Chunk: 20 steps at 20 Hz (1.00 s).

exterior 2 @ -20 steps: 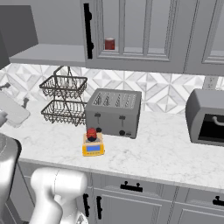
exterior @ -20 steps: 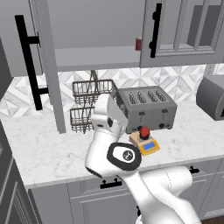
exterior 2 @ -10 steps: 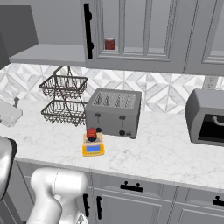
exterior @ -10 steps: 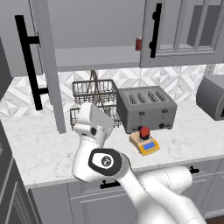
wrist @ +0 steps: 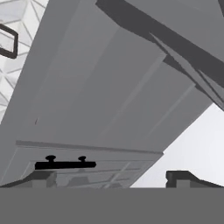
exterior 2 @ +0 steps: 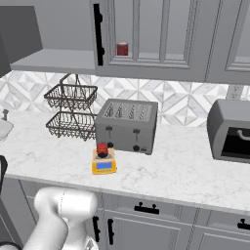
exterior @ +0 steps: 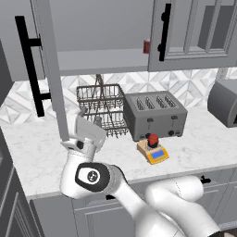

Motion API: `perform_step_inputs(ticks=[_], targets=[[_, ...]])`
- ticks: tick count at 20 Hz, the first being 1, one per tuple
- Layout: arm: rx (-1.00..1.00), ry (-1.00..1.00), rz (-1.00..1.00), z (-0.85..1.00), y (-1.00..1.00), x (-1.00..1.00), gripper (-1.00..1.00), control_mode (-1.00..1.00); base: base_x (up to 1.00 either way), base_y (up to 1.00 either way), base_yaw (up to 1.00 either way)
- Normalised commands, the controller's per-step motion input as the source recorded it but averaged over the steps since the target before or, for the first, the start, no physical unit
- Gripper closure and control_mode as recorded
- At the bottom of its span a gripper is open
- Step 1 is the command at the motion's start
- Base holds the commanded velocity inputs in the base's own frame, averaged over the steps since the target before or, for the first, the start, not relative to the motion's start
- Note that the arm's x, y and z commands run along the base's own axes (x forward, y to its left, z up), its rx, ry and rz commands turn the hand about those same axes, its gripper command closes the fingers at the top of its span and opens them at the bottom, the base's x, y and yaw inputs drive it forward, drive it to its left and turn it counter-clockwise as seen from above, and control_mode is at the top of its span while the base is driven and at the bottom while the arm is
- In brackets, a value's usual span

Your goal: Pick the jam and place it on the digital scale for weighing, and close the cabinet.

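The jam (exterior: pixel 152 139) (exterior 2: pixel 102 149), a small red jar, stands on the yellow digital scale (exterior: pixel 155 153) (exterior 2: pixel 104 165) in front of the toaster. The cabinet's left door (exterior: pixel 50 69) hangs open and shows edge-on, its long black handle (exterior: pixel 29 65) facing left. My gripper (exterior: pixel 85 115) is up by the lower edge of that door, well left of the scale and holding nothing. In the hand view its fingertips (wrist: pixel 43 177) stand far apart, so the gripper (wrist: pixel 111 178) is open, with grey cabinet panels (wrist: pixel 100 87) close ahead.
A grey four-slot toaster (exterior: pixel 155 115) and a two-tier wire basket (exterior: pixel 101 109) stand at the back of the marble counter (exterior: pixel 37 157). A dark-red can (exterior: pixel 146 46) sits on the cabinet shelf. A grey oven-like appliance (exterior 2: pixel 229 129) is at the right.
The arm has swung left, from near the scale to the open cabinet door. The jam stays on the scale.
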Motion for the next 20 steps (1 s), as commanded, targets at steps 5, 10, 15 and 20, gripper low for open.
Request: perform_step_inputs(ticks=[5, 10, 15, 20], targets=[[0.00, 0.00, 0.00, -0.09, 0.37, 0.00, -1.00, -1.00, 0.00, 0.00, 0.00], [0.00, -0.02, 0.03, -0.29, 0.19, 0.01, -1.00, -1.00, 0.00, 0.00, 0.00], [0.00, 0.00, 0.01, -0.26, 0.24, 0.03, -1.00, -1.00, 0.00, 0.00, 0.00], [-0.01, 0.00, 0.00, -0.05, 0.60, 0.05, -1.00, -1.00, 0.00, 0.00, 0.00]])
